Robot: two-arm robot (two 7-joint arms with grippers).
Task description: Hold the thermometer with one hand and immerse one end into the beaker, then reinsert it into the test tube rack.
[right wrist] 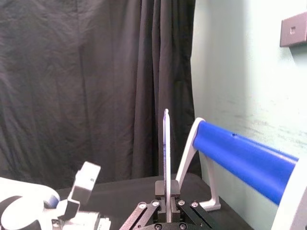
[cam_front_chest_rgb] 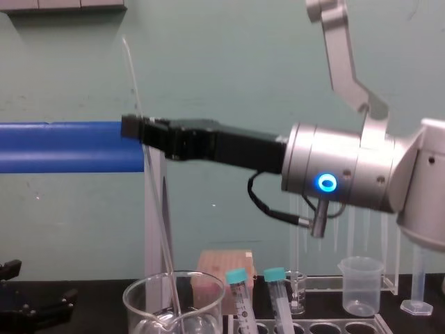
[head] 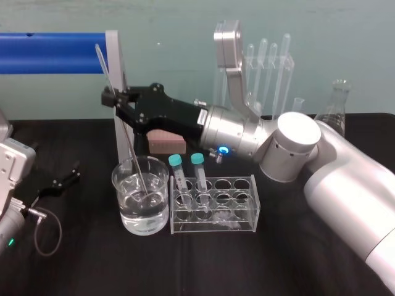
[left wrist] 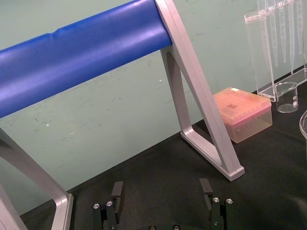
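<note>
One thermometer (head: 133, 154) stands left of centre; one beaker (head: 123, 206) is at lower centre; one test tube rack (head: 244, 213) beside it bears two teal-capped tubes (head: 180, 176). One pink box (head: 165, 143) is at centre; one conical flask (head: 336, 105) at upper right; one small plastic beaker (cam_front_chest_rgb: 360, 285) at the chest view's lower right; one blue bar (head: 52, 52) at upper left.

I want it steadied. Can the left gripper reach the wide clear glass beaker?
Probably yes: left gripper lies open beside the beaker, only black table between; right gripper holds the glass thermometer from the side.
</note>
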